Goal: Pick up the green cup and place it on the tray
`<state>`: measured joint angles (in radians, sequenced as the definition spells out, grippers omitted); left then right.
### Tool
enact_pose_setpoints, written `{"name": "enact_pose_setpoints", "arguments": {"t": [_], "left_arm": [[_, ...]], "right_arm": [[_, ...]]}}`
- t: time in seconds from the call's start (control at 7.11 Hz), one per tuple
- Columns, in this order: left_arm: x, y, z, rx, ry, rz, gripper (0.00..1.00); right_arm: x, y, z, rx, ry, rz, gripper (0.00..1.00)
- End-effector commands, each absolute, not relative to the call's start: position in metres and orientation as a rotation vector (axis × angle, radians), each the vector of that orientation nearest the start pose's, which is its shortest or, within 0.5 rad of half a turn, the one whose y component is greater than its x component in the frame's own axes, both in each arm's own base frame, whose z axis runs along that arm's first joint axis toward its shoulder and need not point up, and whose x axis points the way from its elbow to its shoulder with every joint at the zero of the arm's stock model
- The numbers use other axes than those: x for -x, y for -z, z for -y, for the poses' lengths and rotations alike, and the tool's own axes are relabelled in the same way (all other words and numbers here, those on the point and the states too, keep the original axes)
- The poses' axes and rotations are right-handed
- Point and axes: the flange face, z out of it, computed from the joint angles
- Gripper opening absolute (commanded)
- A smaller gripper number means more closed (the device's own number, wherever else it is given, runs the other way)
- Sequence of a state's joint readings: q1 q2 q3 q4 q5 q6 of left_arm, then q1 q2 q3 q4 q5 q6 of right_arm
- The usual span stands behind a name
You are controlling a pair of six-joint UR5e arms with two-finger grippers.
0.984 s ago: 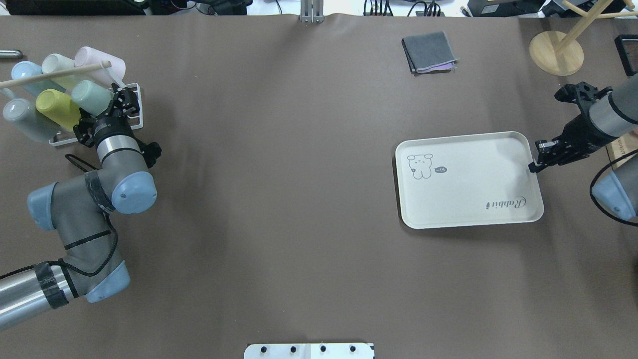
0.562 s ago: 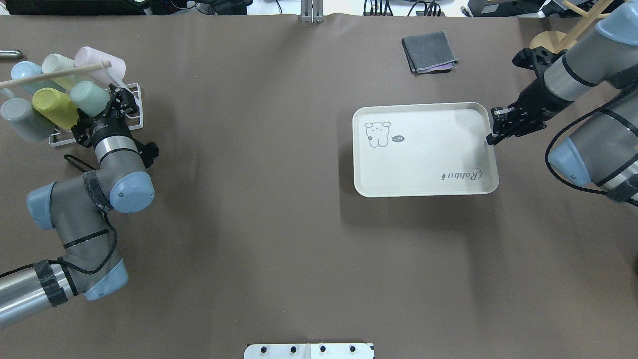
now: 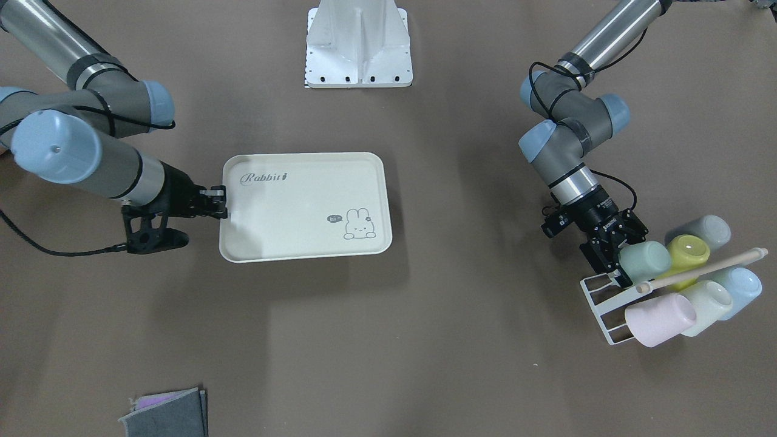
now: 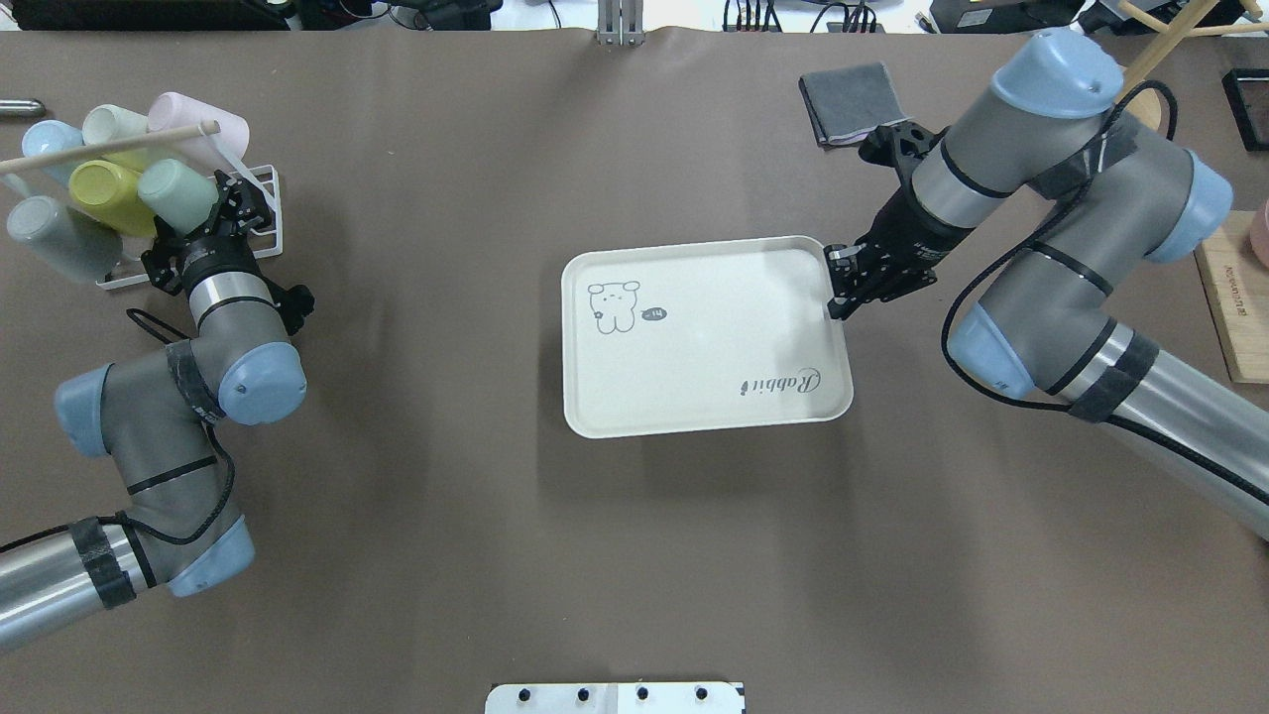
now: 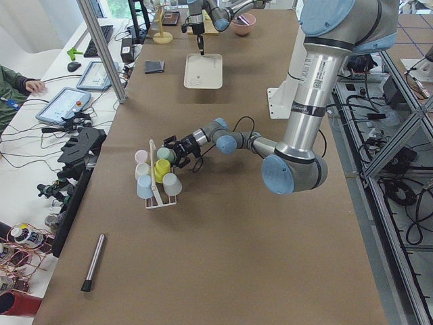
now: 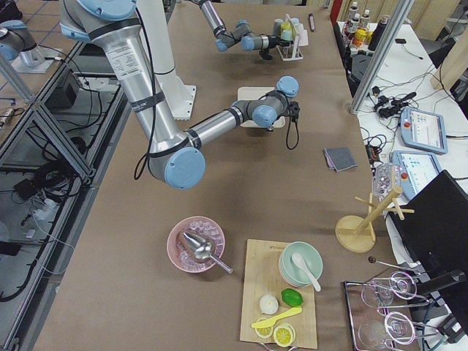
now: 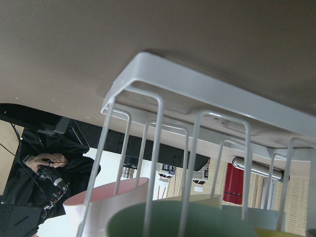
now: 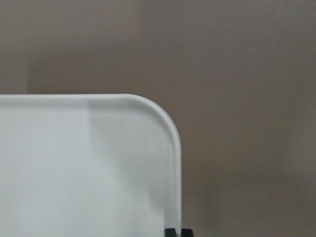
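The mint green cup (image 4: 176,193) lies on its side among other cups on a white wire rack (image 4: 263,203) at the far left. My left gripper (image 4: 216,213) sits at the cup's near end and is still wide open. The left wrist view shows only the cup's rim (image 7: 182,222) and rack wires, not the fingers. The cream tray (image 4: 694,377) with the rabbit drawing sits near the table's middle. My right gripper (image 4: 841,296) is shut on the tray's right edge (image 3: 291,230). In the right wrist view a corner of the tray (image 8: 89,168) shows.
On the rack also lie a yellow-green cup (image 4: 104,188), a pink cup (image 4: 193,119), a pale cup (image 4: 109,124), a blue cup (image 4: 45,139) and a grey cup (image 4: 50,243), under a wooden rod (image 4: 109,147). A folded grey cloth (image 4: 853,99) lies at the back right.
My right gripper has carried the tray leftwards from the table's right side to its middle. My left gripper shifted slightly at the rack, and the cups there moved a little.
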<state>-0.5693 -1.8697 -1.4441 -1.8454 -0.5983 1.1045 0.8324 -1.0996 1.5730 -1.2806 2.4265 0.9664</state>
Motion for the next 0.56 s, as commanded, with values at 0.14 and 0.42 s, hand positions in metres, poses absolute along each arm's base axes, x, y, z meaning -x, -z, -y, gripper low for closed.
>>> {"name": "enact_pose_setpoints", "arguments": {"t": [0.14, 0.42], "left_arm": [[-0.413, -0.507, 0.519, -0.415, -1.678, 1.117, 0.75], [-0.414, -0.502, 0.52, -0.409, -1.701, 1.128, 0.73]], "right_arm": [[0.46, -0.321, 0.485, 0.133, 0.116, 1.035, 0.0], [0.481, -0.321, 0.471, 0.093, 0.135, 1.021, 0.0]]}}
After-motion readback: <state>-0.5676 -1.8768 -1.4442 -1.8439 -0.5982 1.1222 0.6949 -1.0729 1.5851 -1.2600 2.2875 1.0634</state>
